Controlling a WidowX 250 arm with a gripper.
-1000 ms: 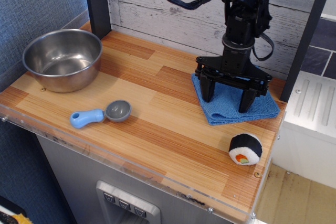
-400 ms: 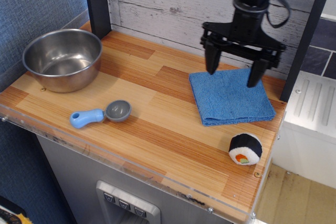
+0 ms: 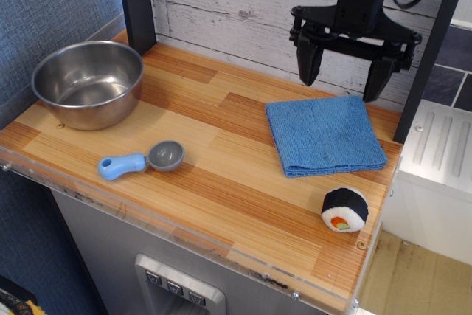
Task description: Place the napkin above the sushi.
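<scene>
**One release logged: napkin down, gripper clear**

Gripper [image 3: 343, 79] spread wide, empty, hanging above the far edge of the napkin [image 3: 324, 136]. Raised further than 0.4 s ago; earlier, fingers were planted on the cloth. No contact with anything now.

Napkin flat on the wooden counter [image 3: 221, 175], folded square, near the back right. Slightly bigger footprint and squarer set than when pressed under the fingers; unchanged across the last two looks, so settled.

Sushi [image 3: 345, 209] just beside the napkin's near right corner, toward the front edge, apart from it by a narrow strip of wood. Not moved in any look.

Judgement: cloth sits directly behind the roll, reading as "above" it in this view. Placement looks done; retreat under way. Only doubt: cloth offset a little left of the roll, not centred over it.

Steel bowl [image 3: 87, 82] and blue scoop [image 3: 141, 159] well apart to the left, not involved.
</scene>
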